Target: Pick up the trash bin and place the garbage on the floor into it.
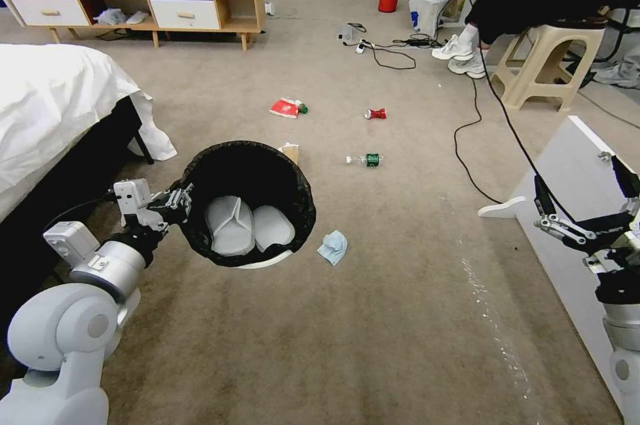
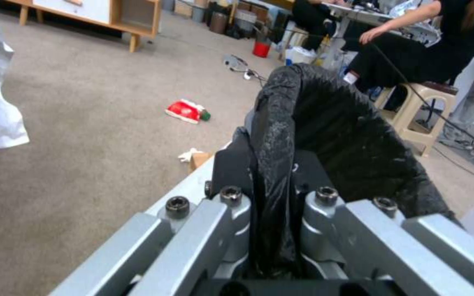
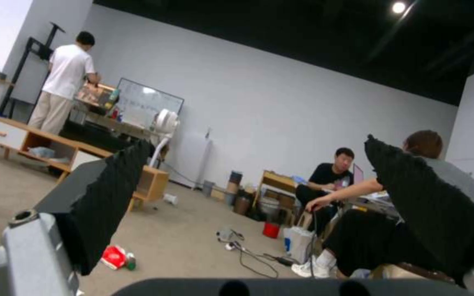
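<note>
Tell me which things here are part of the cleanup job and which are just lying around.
Part of the job:
trash bin, held at its rim by the left gripper
blue face mask
green-labelled bottle
crushed red can
red packet

Just lying about:
black cables
plastic stool
bed

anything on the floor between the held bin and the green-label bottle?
Head view: a brown paper bag with white tissue sits beside the trash bin rim, held by the left claw; beyond it, bare carpet up to the bottle.
</note>
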Motion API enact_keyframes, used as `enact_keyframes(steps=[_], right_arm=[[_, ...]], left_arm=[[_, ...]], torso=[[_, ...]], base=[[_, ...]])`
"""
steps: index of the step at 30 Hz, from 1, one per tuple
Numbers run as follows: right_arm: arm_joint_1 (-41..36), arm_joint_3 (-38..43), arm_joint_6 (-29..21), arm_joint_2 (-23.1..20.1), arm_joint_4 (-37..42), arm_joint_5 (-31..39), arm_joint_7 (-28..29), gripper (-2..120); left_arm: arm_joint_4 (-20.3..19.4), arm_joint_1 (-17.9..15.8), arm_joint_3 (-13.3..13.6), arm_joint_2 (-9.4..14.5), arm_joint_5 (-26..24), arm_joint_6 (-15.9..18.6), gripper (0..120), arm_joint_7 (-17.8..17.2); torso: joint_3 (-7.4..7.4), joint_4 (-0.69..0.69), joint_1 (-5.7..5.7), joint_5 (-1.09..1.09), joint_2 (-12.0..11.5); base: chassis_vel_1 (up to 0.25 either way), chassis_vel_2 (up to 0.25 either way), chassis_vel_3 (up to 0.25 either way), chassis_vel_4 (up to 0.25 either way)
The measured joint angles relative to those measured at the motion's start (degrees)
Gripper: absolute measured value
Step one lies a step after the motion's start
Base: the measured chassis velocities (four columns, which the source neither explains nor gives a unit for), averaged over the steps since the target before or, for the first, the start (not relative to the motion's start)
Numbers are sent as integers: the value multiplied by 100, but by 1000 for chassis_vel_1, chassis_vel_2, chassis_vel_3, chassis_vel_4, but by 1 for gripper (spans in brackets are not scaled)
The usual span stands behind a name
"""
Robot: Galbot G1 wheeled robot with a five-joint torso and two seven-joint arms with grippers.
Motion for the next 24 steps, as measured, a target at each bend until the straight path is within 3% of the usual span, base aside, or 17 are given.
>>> enact_keyframes(steps=[24], right_arm=[[10, 1, 4, 22, -3, 2, -119, 100]], left_arm=[[-23, -37, -12, 2, 1, -9, 7, -4]], torso=[[0, 0, 0, 0, 0]], base=[[-44, 44, 48, -39]])
